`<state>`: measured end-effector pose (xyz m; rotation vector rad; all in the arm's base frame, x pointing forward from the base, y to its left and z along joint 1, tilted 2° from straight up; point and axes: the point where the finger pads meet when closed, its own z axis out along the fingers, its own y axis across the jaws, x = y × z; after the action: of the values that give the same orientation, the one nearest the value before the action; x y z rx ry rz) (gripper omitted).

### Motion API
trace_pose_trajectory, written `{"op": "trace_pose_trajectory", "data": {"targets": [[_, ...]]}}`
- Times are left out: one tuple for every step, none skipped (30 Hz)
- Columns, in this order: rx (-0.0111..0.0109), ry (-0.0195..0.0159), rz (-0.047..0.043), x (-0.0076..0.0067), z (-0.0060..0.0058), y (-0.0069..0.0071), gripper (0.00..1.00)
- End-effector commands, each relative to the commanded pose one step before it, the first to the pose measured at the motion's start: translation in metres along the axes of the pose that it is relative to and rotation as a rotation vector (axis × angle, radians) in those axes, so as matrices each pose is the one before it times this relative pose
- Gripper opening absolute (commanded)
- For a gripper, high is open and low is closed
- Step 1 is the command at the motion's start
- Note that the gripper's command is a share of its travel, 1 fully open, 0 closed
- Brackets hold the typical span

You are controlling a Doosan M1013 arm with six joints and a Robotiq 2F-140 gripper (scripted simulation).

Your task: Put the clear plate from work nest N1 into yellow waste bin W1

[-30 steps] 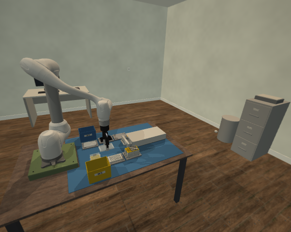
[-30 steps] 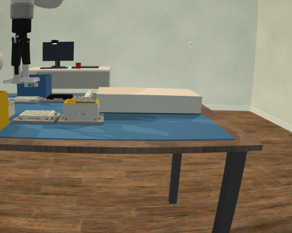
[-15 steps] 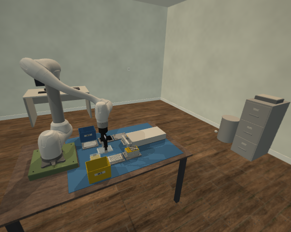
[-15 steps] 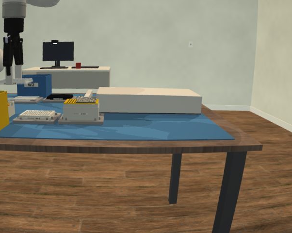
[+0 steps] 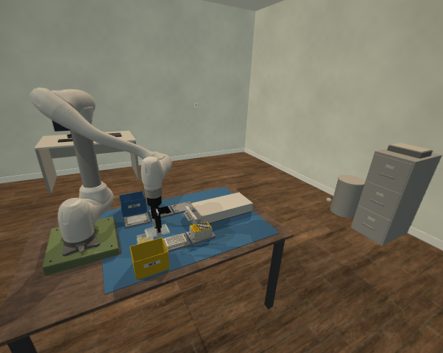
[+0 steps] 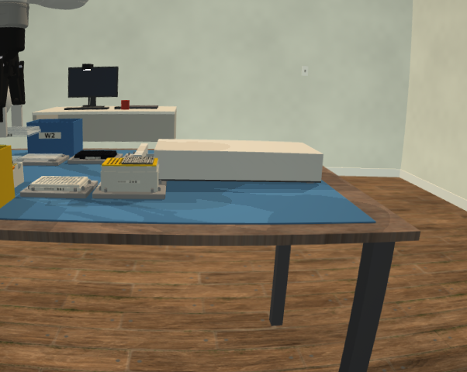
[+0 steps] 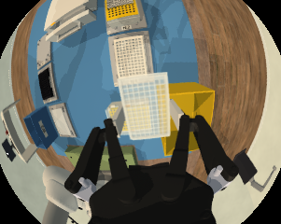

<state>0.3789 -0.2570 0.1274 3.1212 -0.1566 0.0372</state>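
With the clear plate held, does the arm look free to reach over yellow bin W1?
Probably yes. The gripper holds the clear plate above the bench, beside the yellow bin; its open top looks unobstructed.

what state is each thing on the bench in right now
gripper: shut on the clear plate, pointing down
clear plate: held level above the bench, not over W1's opening yet
yellow bin W1: upright, open top
blue bin W2: upright on the mat
white well plate: seated flat in its nest
yellow-topped tip box: upright on its nest
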Motion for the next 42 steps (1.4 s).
{"op": "trace_pose_trajectory", "data": {"targets": [[0.00043,0.00034,-0.00001,-0.00392,-0.00006,0.00563,0.1],[0.0,0.0,0.0,-0.00155,0.0,0.00217,0.1],[0.0,0.0,0.0,-0.00155,0.0,0.00217,0.1],[0.0,0.0,0.0,-0.00155,0.0,0.00217,0.1],[0.0,0.0,0.0,-0.00155,0.0,0.00217,0.1],[0.0,0.0,0.0,-0.00155,0.0,0.00217,0.1],[0.0,0.0,0.0,-0.00155,0.0,0.00217,0.1],[0.0,0.0,0.0,-0.00155,0.0,0.00217,0.1],[0.0,0.0,0.0,-0.00155,0.0,0.00217,0.1],[0.0,0.0,0.0,-0.00155,0.0,0.00217,0.1],[0.0,0.0,0.0,-0.00155,0.0,0.00217,0.1],[0.0,0.0,0.0,-0.00155,0.0,0.00217,0.1],[0.0,0.0,0.0,-0.00155,0.0,0.00217,0.1],[0.0,0.0,0.0,-0.00155,0.0,0.00217,0.1],[0.0,0.0,0.0,0.0,0.0,0.0,0.1],[0.0,0.0,0.0,0.0,0.0,0.0,0.1],[0.0,0.0,0.0,-0.00155,0.0,0.00217,0.1],[0.0,0.0,0.0,-0.00155,0.0,0.00217,0.1],[0.0,0.0,0.0,-0.00155,0.0,0.00217,0.1],[0.0,0.0,0.0,-0.00155,0.0,0.00217,0.1],[0.0,0.0,0.0,-0.00155,0.0,0.00217,0.1],[0.0,0.0,0.0,-0.00155,0.0,0.00217,0.1],[0.0,0.0,0.0,-0.00155,0.0,0.00217,0.1],[0.0,0.0,0.0,-0.00155,0.0,0.00217,0.1],[0.0,0.0,0.0,-0.00155,0.0,0.00217,0.1],[0.0,0.0,0.0,-0.00155,0.0,0.00217,0.1],[0.0,0.0,0.0,-0.00155,0.0,0.00217,0.1],[0.0,0.0,0.0,-0.00155,0.0,0.00217,0.1],[0.0,0.0,0.0,-0.00155,0.0,0.00217,0.1],[0.0,0.0,0.0,-0.00155,0.0,0.00217,0.1],[0.0,0.0,0.0,-0.00155,0.0,0.00217,0.1],[0.0,0.0,0.0,0.0,0.0,0.0,0.1],[0.0,0.0,0.0,0.0,0.0,0.0,0.1],[0.0,0.0,0.0,-0.00155,0.0,0.00217,0.1],[0.0,0.0,0.0,-0.00155,0.0,0.00217,0.1],[0.0,0.0,0.0,-0.00155,0.0,0.00217,0.1],[0.0,0.0,0.0,-0.00155,0.0,0.00217,0.1],[0.0,0.0,0.0,-0.00155,0.0,0.00217,0.1],[0.0,0.0,0.0,-0.00155,0.0,0.00217,0.1],[0.0,0.0,0.0,-0.00155,0.0,0.00217,0.1],[0.0,0.0,0.0,-0.00155,0.0,0.00217,0.1],[0.0,0.0,0.0,-0.00155,0.0,0.00217,0.1]]}}
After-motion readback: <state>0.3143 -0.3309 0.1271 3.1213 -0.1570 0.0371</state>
